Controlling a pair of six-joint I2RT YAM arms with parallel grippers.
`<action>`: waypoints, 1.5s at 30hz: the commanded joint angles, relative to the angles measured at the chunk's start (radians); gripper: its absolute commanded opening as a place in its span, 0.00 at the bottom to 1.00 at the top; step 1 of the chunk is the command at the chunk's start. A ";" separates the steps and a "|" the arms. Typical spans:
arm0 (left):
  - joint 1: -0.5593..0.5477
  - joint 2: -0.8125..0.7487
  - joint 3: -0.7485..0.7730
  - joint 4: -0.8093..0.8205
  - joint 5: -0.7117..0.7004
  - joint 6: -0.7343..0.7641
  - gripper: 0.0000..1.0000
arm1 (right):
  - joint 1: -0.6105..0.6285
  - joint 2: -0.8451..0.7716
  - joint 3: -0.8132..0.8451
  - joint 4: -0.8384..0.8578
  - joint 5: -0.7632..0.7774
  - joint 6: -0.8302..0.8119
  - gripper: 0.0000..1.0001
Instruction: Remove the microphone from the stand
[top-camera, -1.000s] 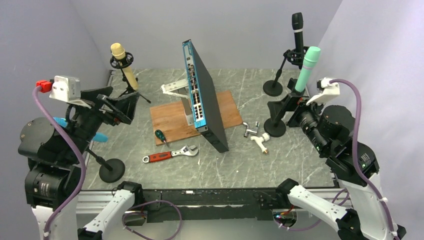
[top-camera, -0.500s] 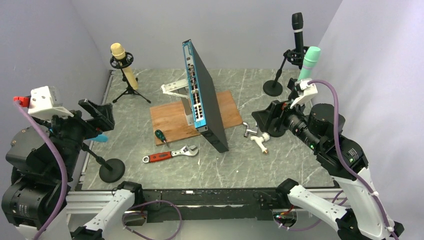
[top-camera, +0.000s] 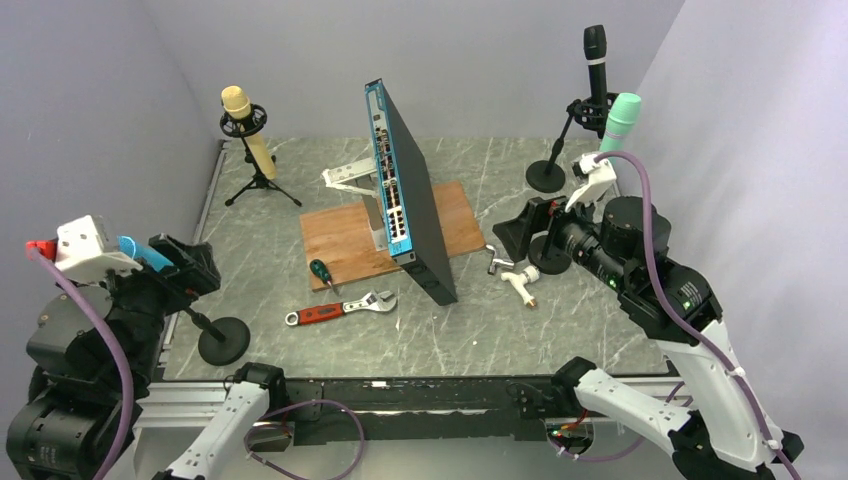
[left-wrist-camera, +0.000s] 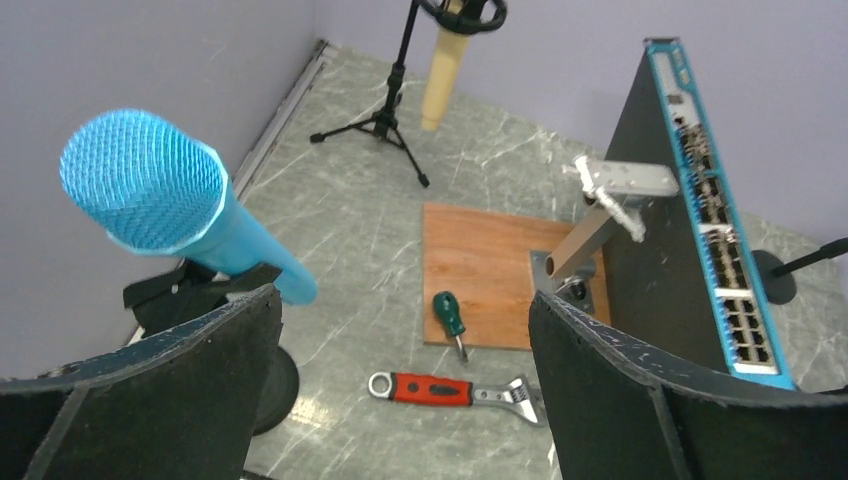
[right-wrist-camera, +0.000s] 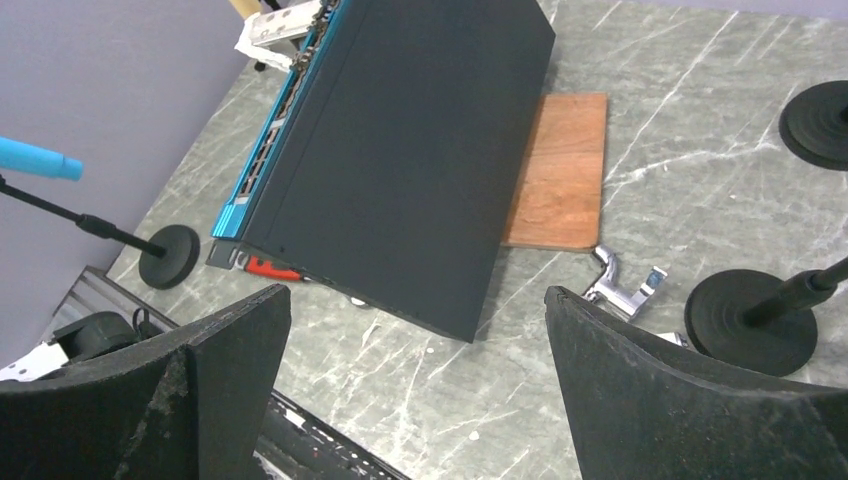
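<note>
A blue microphone (left-wrist-camera: 170, 200) sits tilted in the black clip (left-wrist-camera: 190, 285) of a round-based stand (top-camera: 224, 340) at the near left. My left gripper (left-wrist-camera: 403, 295) hangs open just right of it. The left finger (left-wrist-camera: 200, 370) is close under the handle, and nothing is between the jaws. From above, only the microphone's head (top-camera: 140, 252) and part of its handle show beside the left wrist. My right gripper (right-wrist-camera: 417, 292) is open and empty above the table's middle right, in front of a mint microphone (top-camera: 620, 115) on its stand (top-camera: 548, 255).
A network switch (top-camera: 410, 200) stands tilted on a wooden board (top-camera: 350, 235) mid-table. A red wrench (top-camera: 340, 308), a green screwdriver (top-camera: 322, 270) and metal fittings (top-camera: 510, 265) lie near it. At the back stand a cream microphone on a tripod (top-camera: 245, 125) and a black microphone (top-camera: 596, 55).
The left arm has drawn back toward the near left corner, uncovering the blue microphone's head. The right arm has swung left, away from the mint microphone. Both grippers stayed open.
</note>
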 joint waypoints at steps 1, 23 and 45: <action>0.005 -0.059 -0.103 -0.003 -0.069 -0.039 0.97 | -0.002 0.009 0.008 0.033 -0.032 0.001 1.00; 0.005 -0.173 -0.493 0.420 -0.774 0.020 0.99 | -0.002 0.037 -0.003 0.055 -0.111 0.038 1.00; 0.013 -0.223 -0.780 0.913 -0.876 0.178 0.53 | -0.002 0.036 -0.016 0.059 -0.117 0.075 1.00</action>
